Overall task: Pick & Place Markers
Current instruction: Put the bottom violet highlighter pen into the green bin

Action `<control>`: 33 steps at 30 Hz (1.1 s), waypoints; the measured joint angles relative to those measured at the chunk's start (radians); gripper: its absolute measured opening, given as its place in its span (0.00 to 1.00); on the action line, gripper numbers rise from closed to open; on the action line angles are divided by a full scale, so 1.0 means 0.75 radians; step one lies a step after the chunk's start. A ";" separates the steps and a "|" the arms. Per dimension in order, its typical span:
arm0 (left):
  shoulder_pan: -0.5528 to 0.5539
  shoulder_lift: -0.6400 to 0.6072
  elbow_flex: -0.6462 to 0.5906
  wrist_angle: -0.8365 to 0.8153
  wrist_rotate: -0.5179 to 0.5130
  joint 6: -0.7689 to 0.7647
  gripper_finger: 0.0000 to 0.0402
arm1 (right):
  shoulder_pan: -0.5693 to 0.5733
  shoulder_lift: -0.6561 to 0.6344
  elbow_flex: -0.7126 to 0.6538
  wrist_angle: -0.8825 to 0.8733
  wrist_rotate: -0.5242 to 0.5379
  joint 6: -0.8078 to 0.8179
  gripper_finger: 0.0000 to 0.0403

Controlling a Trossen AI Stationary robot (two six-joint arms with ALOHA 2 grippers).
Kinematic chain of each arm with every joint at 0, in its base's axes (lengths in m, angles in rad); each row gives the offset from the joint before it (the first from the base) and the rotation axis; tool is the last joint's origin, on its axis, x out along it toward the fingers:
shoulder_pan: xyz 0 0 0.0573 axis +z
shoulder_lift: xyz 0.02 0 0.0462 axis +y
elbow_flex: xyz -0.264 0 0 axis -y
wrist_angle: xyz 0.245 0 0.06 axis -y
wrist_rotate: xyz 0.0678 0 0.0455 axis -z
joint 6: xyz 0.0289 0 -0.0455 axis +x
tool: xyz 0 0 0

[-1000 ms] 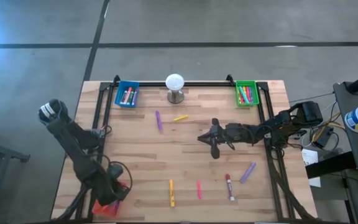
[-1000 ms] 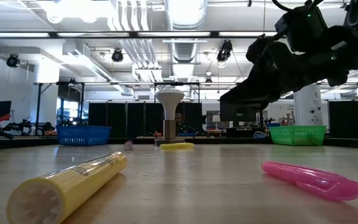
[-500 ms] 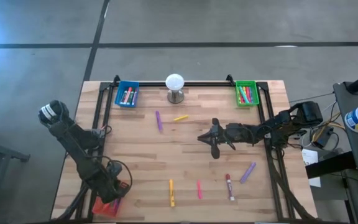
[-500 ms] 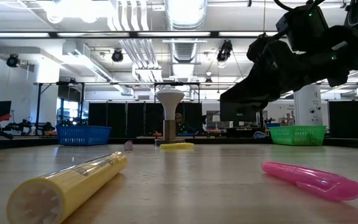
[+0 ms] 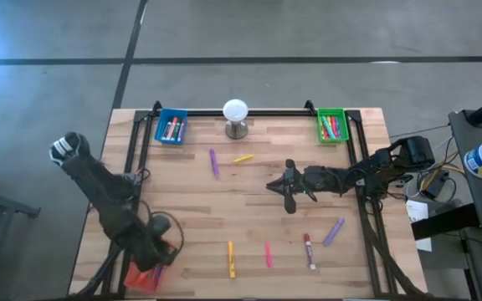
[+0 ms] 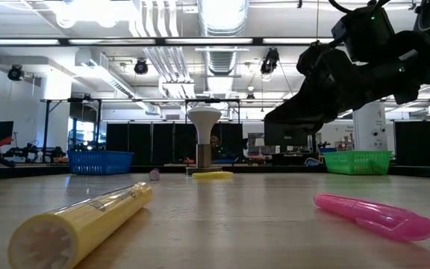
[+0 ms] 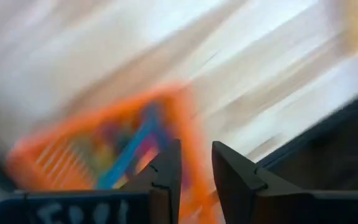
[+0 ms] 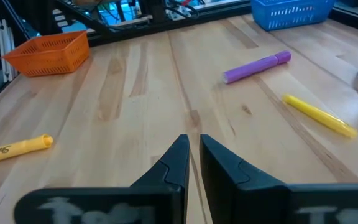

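Your left pincer (image 5: 159, 261) sits at the lower left of the high view, right over the orange tray (image 5: 145, 273). In the left wrist view its fingers (image 7: 166, 171) stand a little apart with nothing between them, though blur hides much.

Your right pincer (image 5: 284, 189) hangs mid-surface, tips together and empty.

The loose markers lie along the lower edge of the surface (image 5: 258, 217): a yellow one (image 5: 231, 259), a pink one (image 5: 268, 254), a red-and-white one (image 5: 309, 251) and a purple one (image 5: 334, 231). Two more, purple (image 5: 213, 161) and yellow (image 5: 243, 157), lie above centre.

The yellow one low down is the left arm's nearest, just to the right of the tray. Its long axis runs top to bottom in the high view, so I judge you should set the fingers across it, left to right. The red-and-white and purple ones at lower right lie closer to the right arm.
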 joint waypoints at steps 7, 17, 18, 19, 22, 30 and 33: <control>0.349 -0.030 -0.079 0.406 -0.419 0.783 0.12 | 0.000 0.000 0.000 -0.001 0.001 0.000 0.08; 0.929 0.053 -0.602 2.120 -0.133 1.956 0.01 | 0.020 -0.126 0.043 -0.316 0.176 0.201 0.06; 0.973 0.074 -0.644 2.231 -0.114 1.989 0.00 | 0.036 -0.162 0.057 -0.414 0.203 0.255 0.05; 1.008 0.093 -0.682 2.324 -0.105 2.024 0.00 | 0.055 -0.197 0.074 -0.516 0.231 0.312 0.04; 1.100 0.155 -0.757 2.519 -0.103 2.155 0.00 | 0.133 -0.306 0.142 -0.895 0.338 0.506 0.02; 1.265 0.359 -0.791 2.832 0.022 2.286 0.00 | 0.378 -0.415 0.458 -2.003 0.456 1.422 0.02; 1.298 0.435 -0.770 2.842 0.026 2.281 0.00 | 0.493 -0.392 0.545 -2.224 0.409 1.719 0.02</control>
